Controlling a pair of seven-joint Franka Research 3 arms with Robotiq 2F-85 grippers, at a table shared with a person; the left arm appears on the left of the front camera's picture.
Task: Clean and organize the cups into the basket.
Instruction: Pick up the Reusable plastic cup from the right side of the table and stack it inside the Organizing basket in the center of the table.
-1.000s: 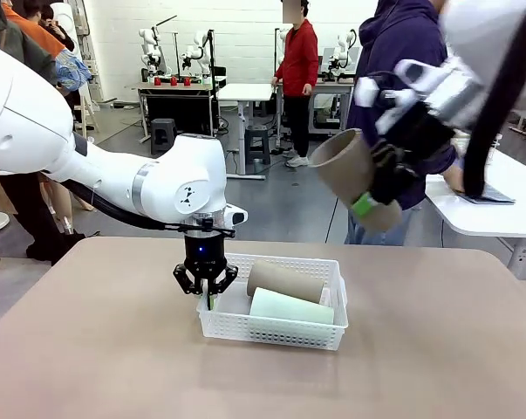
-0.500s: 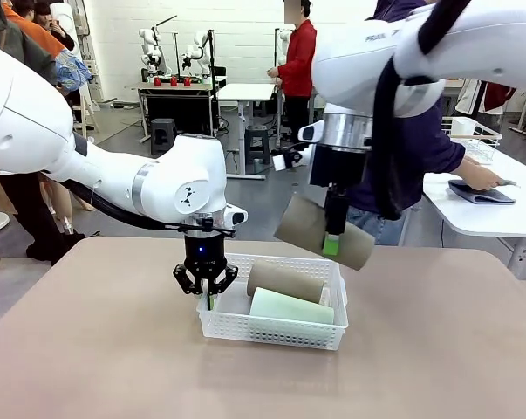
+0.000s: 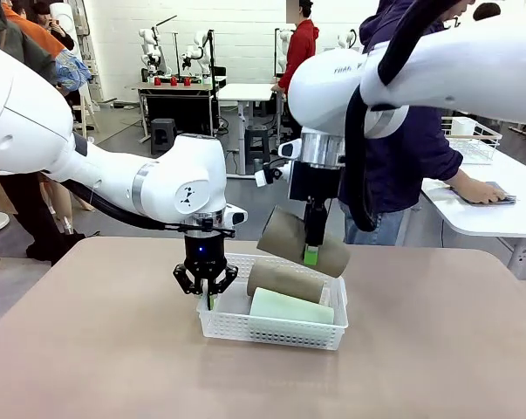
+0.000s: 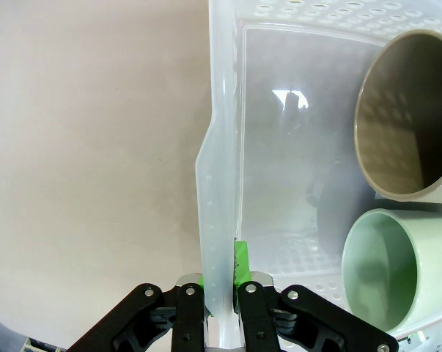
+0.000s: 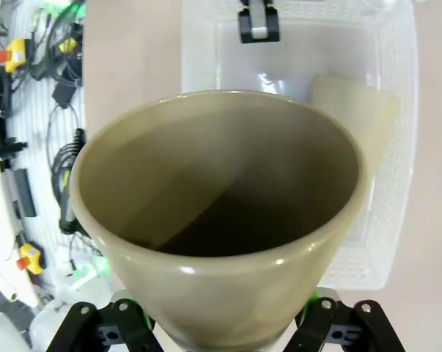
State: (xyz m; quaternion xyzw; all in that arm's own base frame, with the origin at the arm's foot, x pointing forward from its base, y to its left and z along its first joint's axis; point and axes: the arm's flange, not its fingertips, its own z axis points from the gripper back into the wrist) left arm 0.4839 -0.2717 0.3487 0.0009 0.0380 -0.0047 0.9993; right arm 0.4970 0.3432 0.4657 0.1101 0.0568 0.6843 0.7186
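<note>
Brown cup (image 3: 284, 281) and mint cup (image 3: 290, 307) lie in basket (image 3: 271, 333), seemingly touching.

Left gripper (image 4: 221, 284) clamped on the basket's side wall.
Its jaws pinch the white mesh basket (image 4: 222, 147) on the tan table (image 4: 89, 161); inside lie a brown-tan cup (image 4: 404, 117) and a mint-green cup (image 4: 378, 271), mouths toward the camera.
</note>
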